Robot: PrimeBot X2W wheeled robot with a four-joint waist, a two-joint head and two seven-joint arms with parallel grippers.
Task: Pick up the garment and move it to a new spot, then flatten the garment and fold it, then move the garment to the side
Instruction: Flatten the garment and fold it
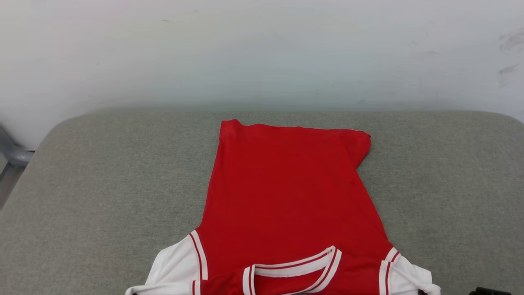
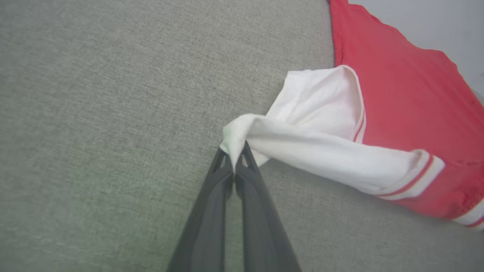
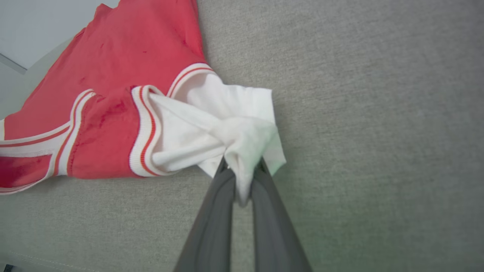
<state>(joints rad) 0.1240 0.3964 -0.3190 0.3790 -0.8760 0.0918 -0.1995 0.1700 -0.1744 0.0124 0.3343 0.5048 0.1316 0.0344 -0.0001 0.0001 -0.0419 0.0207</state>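
The garment [image 1: 286,196] is a red jersey with white sleeves and a striped collar, lying plain side up on the grey cushion [image 1: 102,184], collar toward me. Its near edge is folded up off the surface. My left gripper [image 2: 235,156] is shut on the tip of one white sleeve [image 2: 317,113], which stretches taut from the fingers. In the right wrist view my right gripper [image 3: 242,170] is shut on the bunched end of the other white sleeve [image 3: 227,113]. The lettering is hidden.
The grey cushion spreads wide to either side of the garment. A pale wall [image 1: 262,49] rises behind its far edge. A grey metal part [image 1: 12,151] stands off the left edge. A small dark bit [image 1: 489,291] shows at the bottom right.
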